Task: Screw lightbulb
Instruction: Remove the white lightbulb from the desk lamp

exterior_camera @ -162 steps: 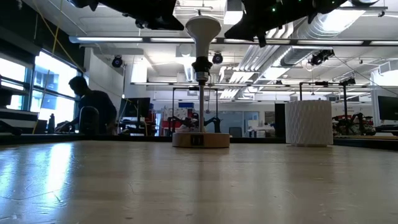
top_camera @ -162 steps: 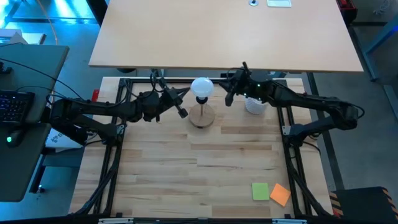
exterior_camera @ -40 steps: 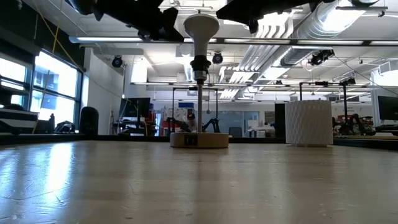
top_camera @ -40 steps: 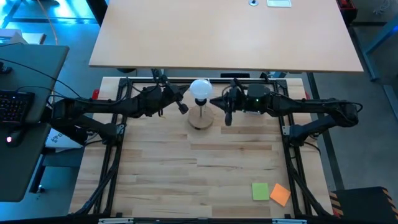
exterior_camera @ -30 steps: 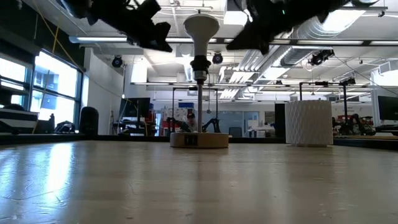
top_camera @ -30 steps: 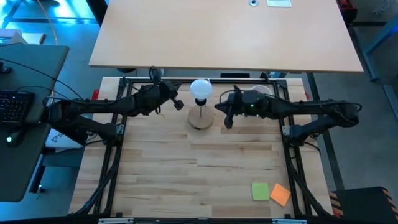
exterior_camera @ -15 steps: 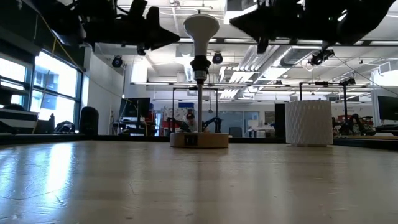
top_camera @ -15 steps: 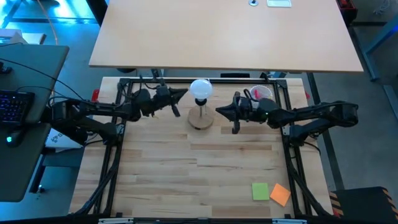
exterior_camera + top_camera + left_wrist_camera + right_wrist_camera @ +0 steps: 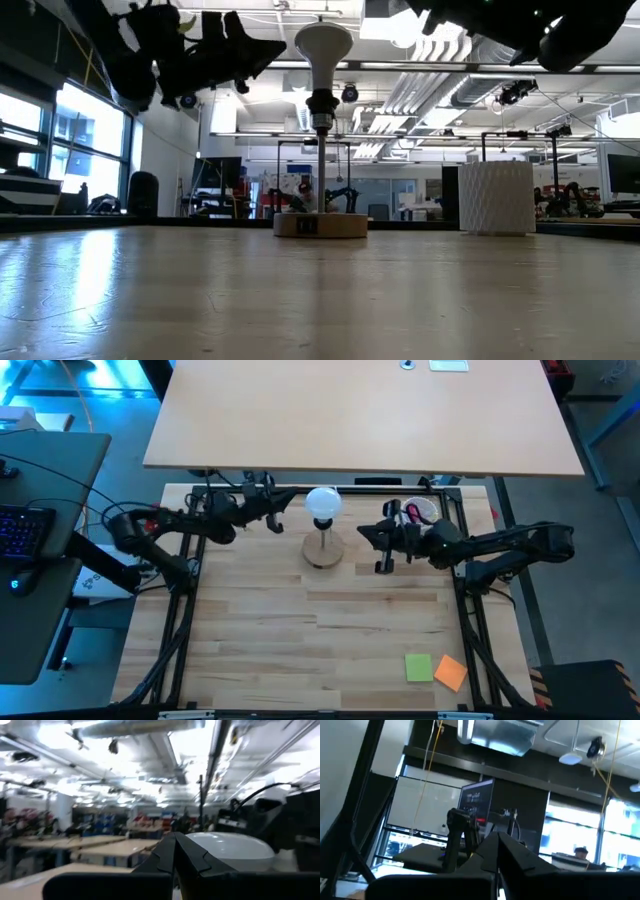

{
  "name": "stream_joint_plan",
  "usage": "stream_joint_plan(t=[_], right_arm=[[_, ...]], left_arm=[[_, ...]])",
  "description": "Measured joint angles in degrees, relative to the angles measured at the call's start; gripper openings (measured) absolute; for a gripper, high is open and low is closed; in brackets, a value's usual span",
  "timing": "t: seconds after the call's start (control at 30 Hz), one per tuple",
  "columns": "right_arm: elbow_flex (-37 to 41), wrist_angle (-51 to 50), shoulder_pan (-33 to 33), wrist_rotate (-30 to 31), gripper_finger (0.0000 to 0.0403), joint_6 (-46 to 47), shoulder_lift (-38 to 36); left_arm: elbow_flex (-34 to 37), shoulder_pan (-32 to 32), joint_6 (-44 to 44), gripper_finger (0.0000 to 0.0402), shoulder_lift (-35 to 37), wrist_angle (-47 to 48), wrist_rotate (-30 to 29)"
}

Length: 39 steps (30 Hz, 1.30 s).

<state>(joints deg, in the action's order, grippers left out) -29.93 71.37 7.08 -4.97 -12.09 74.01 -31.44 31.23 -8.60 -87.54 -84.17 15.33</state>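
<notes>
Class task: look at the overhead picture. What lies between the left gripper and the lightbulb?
Nothing. In the high view the stretch between the shut left gripper and the lightbulb shows only bare wooden table.

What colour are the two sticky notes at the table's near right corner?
One green sticky note, one orange sticky note; seen best in the high view.

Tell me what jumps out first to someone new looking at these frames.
The white lightbulb sitting on top of the round wooden stand, at the back middle of the table. The left gripper and right gripper flank it, both shut and holding nothing. A white cup with pink items stands behind the right gripper.
</notes>
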Motion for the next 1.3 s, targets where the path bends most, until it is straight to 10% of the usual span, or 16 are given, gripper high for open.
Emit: stream_joint_plan(t=[0.53, 1.3], right_arm=[[-8.1, 13.3, 7.2, -5.4, 0.0, 4.3, 19.1], [-8.6, 11.1, 12.6, -2.3, 0.0, 9.7, 19.6]], left_arm=[[-11.9, 3.7, -10.8, 0.0, -12.4, -5.7, 9.7], [-12.1, 0.9, -19.0, 0.0, -12.7, -5.8, 9.7]])
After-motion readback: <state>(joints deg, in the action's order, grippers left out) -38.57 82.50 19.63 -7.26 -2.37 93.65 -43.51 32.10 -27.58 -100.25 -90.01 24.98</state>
